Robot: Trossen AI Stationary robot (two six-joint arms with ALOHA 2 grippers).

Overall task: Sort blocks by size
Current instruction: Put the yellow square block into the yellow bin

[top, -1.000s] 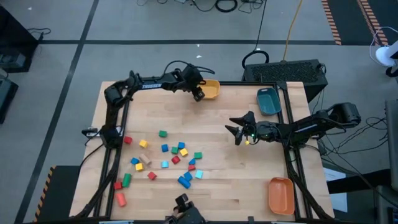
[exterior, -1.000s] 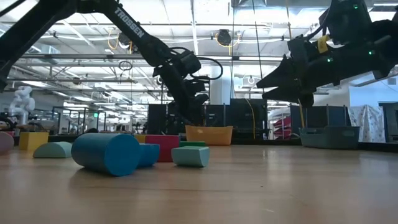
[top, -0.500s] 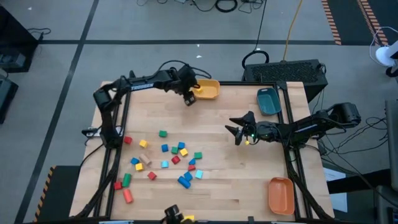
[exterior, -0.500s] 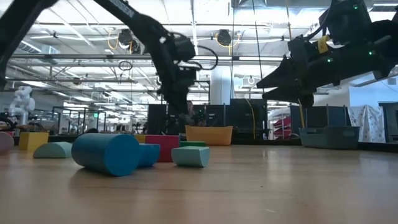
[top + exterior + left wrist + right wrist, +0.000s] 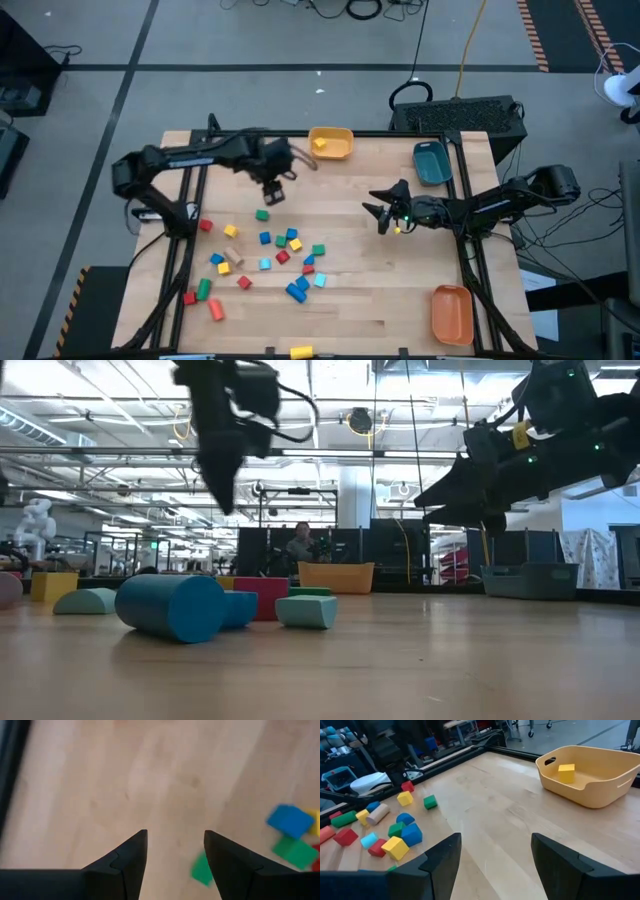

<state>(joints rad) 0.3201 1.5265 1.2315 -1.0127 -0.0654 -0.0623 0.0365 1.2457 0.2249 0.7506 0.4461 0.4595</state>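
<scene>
On the table (image 5: 360,290): blocks (image 5: 270,255) lie scattered at the near left.
Yellow bin (image 5: 331,143): holds one yellow block (image 5: 566,773).
Left gripper (image 5: 272,194): above the green block (image 5: 262,215), fingers apart, empty.
Right gripper (image 5: 380,212): mid-table, fingers wide, empty.

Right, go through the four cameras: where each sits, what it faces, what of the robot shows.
High: overhead, looking down; left gripper and right gripper over the table.
Low: table height, facing the room; both arms overhead.
Left wrist: looks down past open fingers at a green block.
Right wrist: looks across the table past open fingers.
Shared: yellow bin, also at.
</scene>
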